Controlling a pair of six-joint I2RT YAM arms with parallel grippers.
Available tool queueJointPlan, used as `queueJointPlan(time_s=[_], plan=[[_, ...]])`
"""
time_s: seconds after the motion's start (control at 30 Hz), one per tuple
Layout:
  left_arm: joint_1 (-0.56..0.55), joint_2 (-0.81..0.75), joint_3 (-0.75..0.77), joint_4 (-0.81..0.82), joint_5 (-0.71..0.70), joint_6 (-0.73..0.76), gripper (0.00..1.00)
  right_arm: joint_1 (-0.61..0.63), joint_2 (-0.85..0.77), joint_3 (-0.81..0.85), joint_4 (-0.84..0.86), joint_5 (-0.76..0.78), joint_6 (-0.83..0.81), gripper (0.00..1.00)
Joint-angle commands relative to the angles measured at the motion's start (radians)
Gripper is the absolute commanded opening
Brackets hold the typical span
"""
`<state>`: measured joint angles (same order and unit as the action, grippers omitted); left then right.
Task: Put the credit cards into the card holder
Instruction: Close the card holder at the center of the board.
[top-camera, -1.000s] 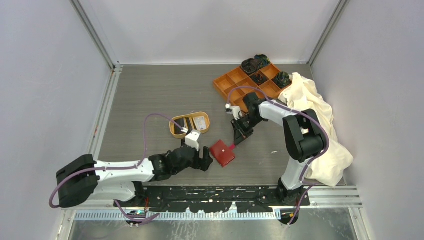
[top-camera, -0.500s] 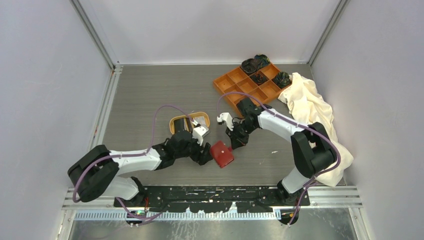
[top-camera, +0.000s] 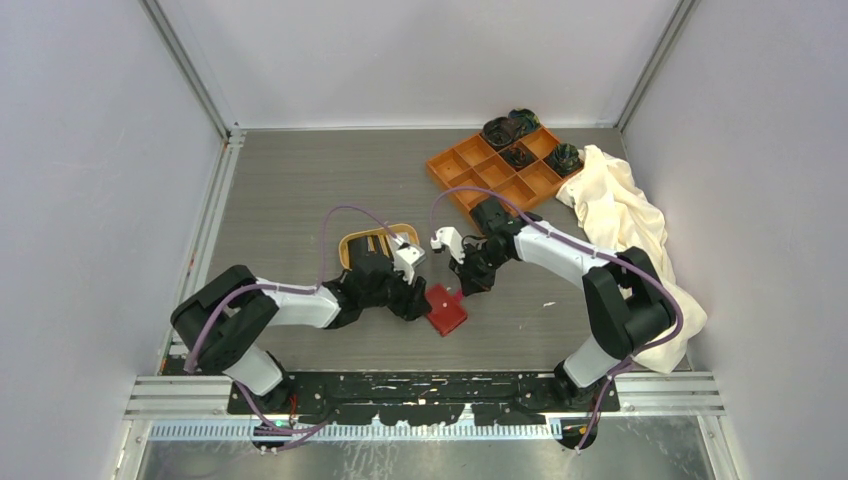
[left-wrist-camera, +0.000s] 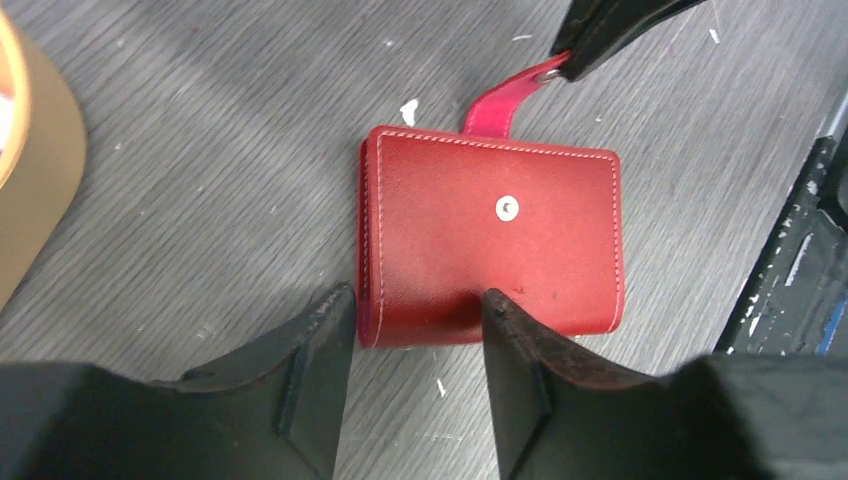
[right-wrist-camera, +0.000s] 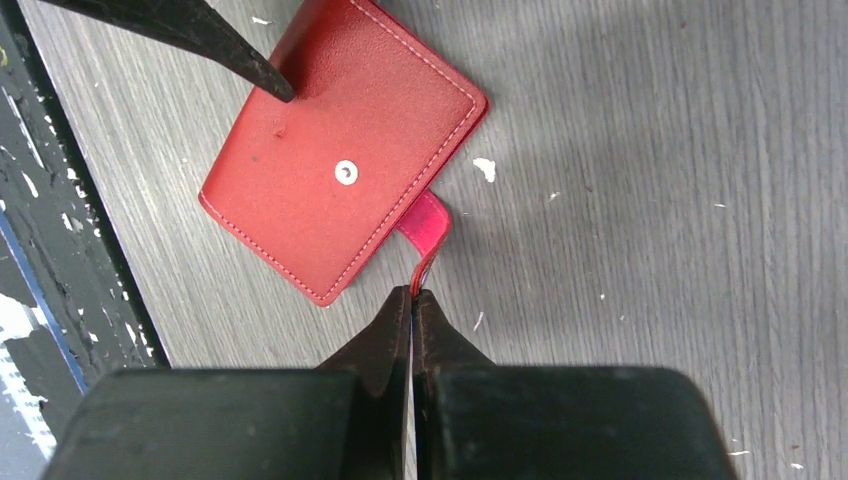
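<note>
**A:** Start at the left. What has changed?

**B:** The cards (top-camera: 385, 241) lie in the dish (top-camera: 346, 252) as before, none taken out. The left arm has shifted a little and come down lower, and the left gripper (left-wrist-camera: 417, 298) is still at the holder (left-wrist-camera: 490, 230).

**A:** Does it have hold of it?

**B:** Not that I can see. Its jaws have narrowed to about half width. One finger stands just beside the holder's left edge and the other comes down on the cover near that corner. They bracket the corner and aren't clamped on it.

**A:** And the holder itself?

**B:** It lies flat on the table just right of the dish, folded shut with the snap stud up. It has barely shifted.

**A:** And on the right?

**B:** The right gripper (right-wrist-camera: 412, 297) stays pinched tight on the end of the tab (right-wrist-camera: 425, 225), which sticks out from under the cover.

**A:** So what does that mean for the task?

**B:** I'd say the left is pinning the holder so the right can pull it open. No card can go in until that's done.
</note>
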<state>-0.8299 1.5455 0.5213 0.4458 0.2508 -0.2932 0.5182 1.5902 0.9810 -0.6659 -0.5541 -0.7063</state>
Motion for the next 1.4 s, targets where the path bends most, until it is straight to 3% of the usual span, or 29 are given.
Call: queueJointPlan(time_s=[0.0,0.13,0.37,0.67,0.9,1.37], plan=[[0.013,0.049,0.041,0.121,0.072,-0.014,0.45,0.006,-0.028,0.011,0.041,0.011,0.037,0.01],[0.016,0.099,0.053,0.140,0.115,-0.084,0.27,0.005,-0.019,0.021,0.040,0.013,0.066,0.01],[0.012,0.143,-0.036,0.307,0.084,-0.377,0.00,0.004,-0.027,0.019,0.026,-0.001,0.062,0.01],[-0.062,0.250,-0.164,0.667,-0.066,-0.672,0.00,0.020,-0.060,-0.043,0.050,0.041,-0.008,0.01],[-0.081,0.352,-0.200,0.842,-0.101,-0.764,0.00,0.085,-0.070,-0.071,0.076,0.132,-0.047,0.01],[-0.101,0.316,-0.199,0.775,-0.129,-0.759,0.00,0.156,-0.178,-0.155,0.111,0.187,-0.151,0.01]])
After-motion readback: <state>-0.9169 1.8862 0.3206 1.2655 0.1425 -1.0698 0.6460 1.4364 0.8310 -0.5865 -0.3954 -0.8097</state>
